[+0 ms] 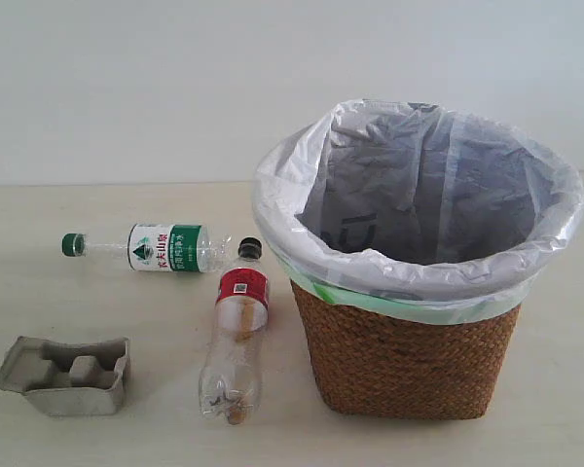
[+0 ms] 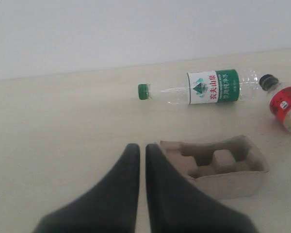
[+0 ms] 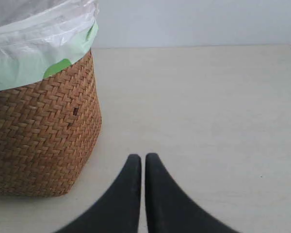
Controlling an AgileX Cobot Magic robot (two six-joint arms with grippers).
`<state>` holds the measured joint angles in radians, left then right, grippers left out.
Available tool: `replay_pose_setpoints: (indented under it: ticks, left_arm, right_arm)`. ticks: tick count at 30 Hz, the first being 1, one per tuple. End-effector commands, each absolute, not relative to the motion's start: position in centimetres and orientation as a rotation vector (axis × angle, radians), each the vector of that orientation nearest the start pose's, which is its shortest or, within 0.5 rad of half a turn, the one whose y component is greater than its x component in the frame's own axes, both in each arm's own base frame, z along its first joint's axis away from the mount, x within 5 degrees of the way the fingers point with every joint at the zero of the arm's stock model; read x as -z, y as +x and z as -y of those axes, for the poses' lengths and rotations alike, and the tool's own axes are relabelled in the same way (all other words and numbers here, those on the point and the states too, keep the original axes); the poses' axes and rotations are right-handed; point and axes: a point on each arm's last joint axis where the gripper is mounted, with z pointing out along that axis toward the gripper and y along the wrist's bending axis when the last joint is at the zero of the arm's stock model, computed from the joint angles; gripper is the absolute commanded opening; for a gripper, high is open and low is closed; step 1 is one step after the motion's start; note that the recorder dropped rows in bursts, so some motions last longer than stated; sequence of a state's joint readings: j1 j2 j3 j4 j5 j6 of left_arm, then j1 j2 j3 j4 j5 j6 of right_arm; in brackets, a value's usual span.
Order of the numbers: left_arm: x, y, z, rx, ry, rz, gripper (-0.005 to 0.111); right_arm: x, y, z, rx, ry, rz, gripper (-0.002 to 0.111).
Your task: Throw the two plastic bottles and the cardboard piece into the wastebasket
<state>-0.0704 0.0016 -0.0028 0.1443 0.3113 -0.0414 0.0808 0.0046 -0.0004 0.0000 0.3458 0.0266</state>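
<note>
The wicker wastebasket (image 1: 404,355) with its white bag stands at the right of the table, also in the right wrist view as the wastebasket (image 3: 39,136). The green-cap bottle (image 1: 161,247) lies on its side at the left; the black-cap, red-label bottle (image 1: 236,331) lies beside the basket. The grey pulp cardboard piece (image 1: 68,375) sits at the front left. Neither gripper shows in the exterior view. My left gripper (image 2: 142,148) is shut and empty, just short of the cardboard piece (image 2: 223,167), with the green-cap bottle (image 2: 208,87) and the red-label bottle (image 2: 286,104) beyond. My right gripper (image 3: 142,158) is shut and empty beside the basket.
The pale wooden table (image 1: 97,438) runs back to a plain white wall (image 1: 127,88). Bare tabletop (image 3: 208,107) lies to the basket's side in the right wrist view.
</note>
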Motion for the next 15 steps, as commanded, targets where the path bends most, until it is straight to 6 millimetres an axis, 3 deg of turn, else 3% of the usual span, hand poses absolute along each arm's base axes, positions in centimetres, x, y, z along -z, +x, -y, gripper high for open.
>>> replay_pose_setpoints:
  ticks: [1,8,15]
  left_arm:
    - [-18.6,5.5,-0.3,-0.157,0.186,-1.774,0.004]
    - [-19.7,5.6,-0.4,-0.346,0.345,-1.636,0.004]
    - [-22.8,5.3,1.1,-0.226,0.371,-1.274,0.004]
  right_arm:
    - [-18.2,5.3,-0.4,-0.062,-0.052,-1.824,0.000]
    - [-18.2,5.3,-0.4,-0.062,-0.052,-1.824,0.000]
    - [-18.2,5.3,-0.4,-0.062,-0.052,-1.824,0.000]
